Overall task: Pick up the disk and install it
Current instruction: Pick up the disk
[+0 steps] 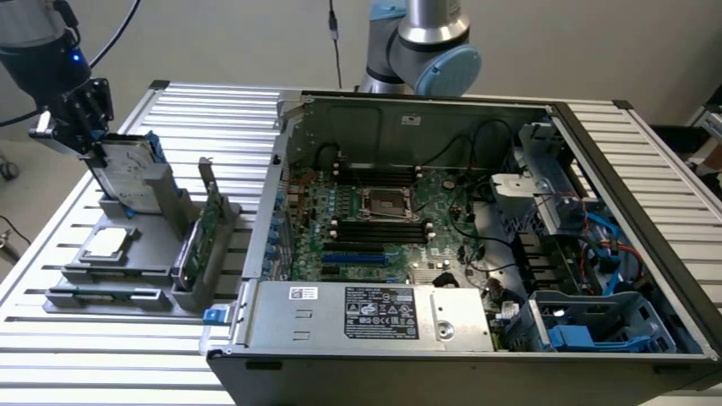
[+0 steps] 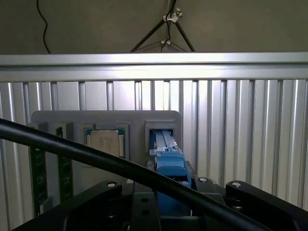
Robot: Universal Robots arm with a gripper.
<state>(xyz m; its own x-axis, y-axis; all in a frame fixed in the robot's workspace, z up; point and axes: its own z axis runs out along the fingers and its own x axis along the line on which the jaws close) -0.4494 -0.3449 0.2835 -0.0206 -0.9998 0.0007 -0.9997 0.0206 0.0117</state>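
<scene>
The disk [image 1: 127,169] stands on edge in the slot of a grey holder [image 1: 152,203] on the exterior view's left, outside the computer case. It is silver-grey with a white label and a blue carrier. My gripper [image 1: 93,145] comes down from above and is shut on the disk's upper end. In the wrist view the blue carrier of the disk [image 2: 169,166] runs from between my gripper [image 2: 171,195] down into the holder's slot [image 2: 162,126]; the lower end of the disk still sits in it.
On the same grey fixture lie a square silver chip [image 1: 105,244], an upright green circuit card [image 1: 192,245] and a memory stick [image 1: 101,296]. The open computer case [image 1: 451,211] takes up the exterior view's right, with blue drive bays [image 1: 587,330]. A black cable [image 2: 96,159] crosses the wrist view.
</scene>
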